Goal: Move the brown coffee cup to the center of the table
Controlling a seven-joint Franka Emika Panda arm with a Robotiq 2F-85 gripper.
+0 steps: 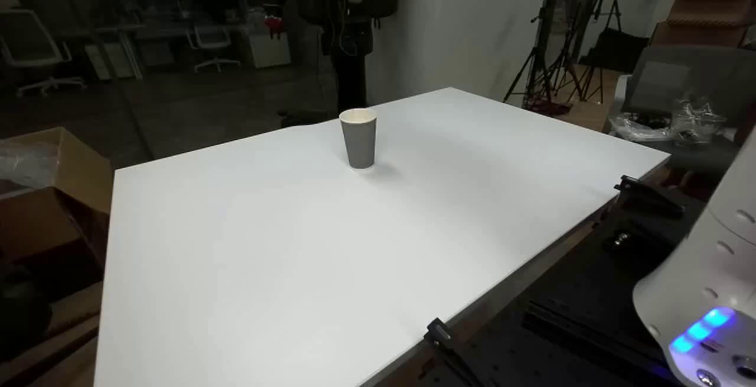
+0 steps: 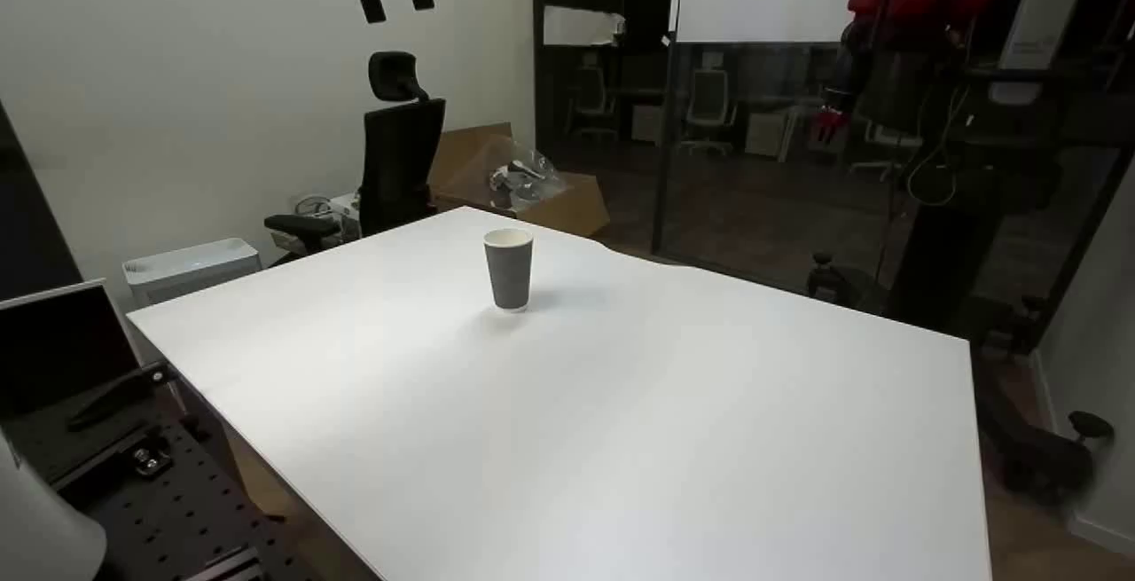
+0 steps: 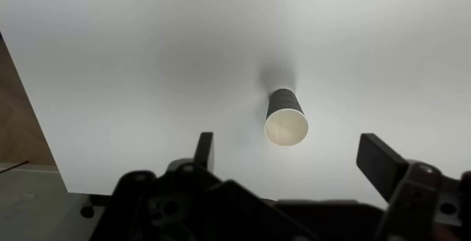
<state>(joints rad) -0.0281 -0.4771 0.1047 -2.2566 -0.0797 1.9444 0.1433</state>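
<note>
The biggest thing I can see is the white table [image 1: 266,269], and it spreads out flat below the robot's gripper [image 2: 401,11]. In an exterior view, a black chair [image 2: 401,164] stands past the table's edge, lower down than the gripper. Beside the chair in that view, and also lower than the gripper, there is a brown box [image 2: 581,208] with clear plastic [image 2: 523,177] in it. The gripper is up high in the air, and its two fingers [image 3: 381,163] are spread far apart. Then comes the little coffee cup [image 1: 359,146], grey on its side and pale inside. It stands up straight on the table, below the gripper and not touching it. In the wrist view the cup shows between the two fingers, near the middle of that space.
</note>
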